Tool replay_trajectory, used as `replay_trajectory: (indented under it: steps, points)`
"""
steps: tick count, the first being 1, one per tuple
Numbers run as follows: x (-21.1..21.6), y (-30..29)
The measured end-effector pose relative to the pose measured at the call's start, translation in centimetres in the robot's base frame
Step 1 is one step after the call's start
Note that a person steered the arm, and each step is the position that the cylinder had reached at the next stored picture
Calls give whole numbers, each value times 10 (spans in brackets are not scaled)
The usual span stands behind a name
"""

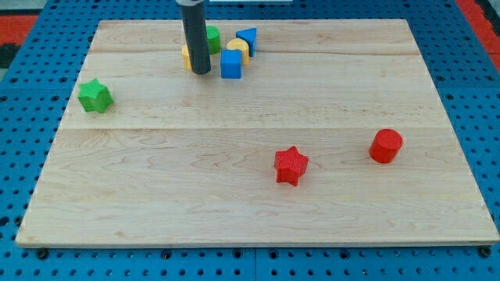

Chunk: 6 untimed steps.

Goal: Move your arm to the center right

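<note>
My tip (201,72) is at the end of the dark rod, near the view's top, left of centre. It stands just left of a blue cube (230,64) and in front of a yellow block (188,57) that the rod partly hides. A green block (212,38), a yellow block (238,49) and a blue triangular block (248,39) cluster just right of the rod. A red star (291,165) and a red cylinder (386,146) lie at the view's lower right, far from the tip. A green star (95,95) lies at the left.
The wooden board (156,187) rests on a blue pegged base (23,140). The board's right edge runs near the red cylinder.
</note>
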<state>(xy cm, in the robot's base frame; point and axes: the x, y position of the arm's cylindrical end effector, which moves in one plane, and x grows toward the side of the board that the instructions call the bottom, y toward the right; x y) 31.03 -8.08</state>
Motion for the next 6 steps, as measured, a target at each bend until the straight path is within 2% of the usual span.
replay_trajectory:
  steps: [1, 2, 3, 4, 5, 6]
  points:
    - [31, -14]
    - [25, -38]
    - [8, -25]
    - [17, 28]
    - [80, 45]
    - [83, 168]
